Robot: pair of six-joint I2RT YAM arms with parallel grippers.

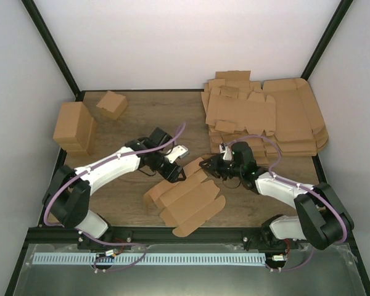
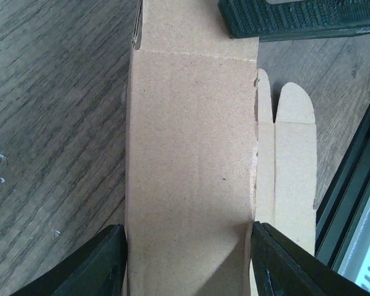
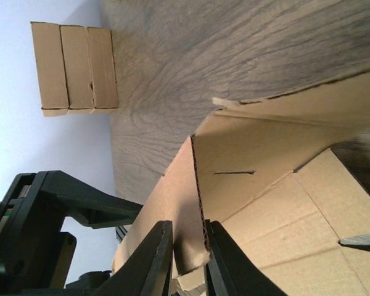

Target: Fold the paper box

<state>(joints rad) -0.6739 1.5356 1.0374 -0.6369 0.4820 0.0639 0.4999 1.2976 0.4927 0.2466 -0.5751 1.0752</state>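
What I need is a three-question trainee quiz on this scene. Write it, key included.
1. True or false: the right gripper pinches a raised wall of the paper box.
2. Multiple choice: seen from the top camera, the stack of flat cardboard blanks lies A) far right, B) far left, C) near left.
3. Fill in: in the right wrist view, the row of folded boxes numbers ___.

Key: 1 true; 2 A; 3 three.
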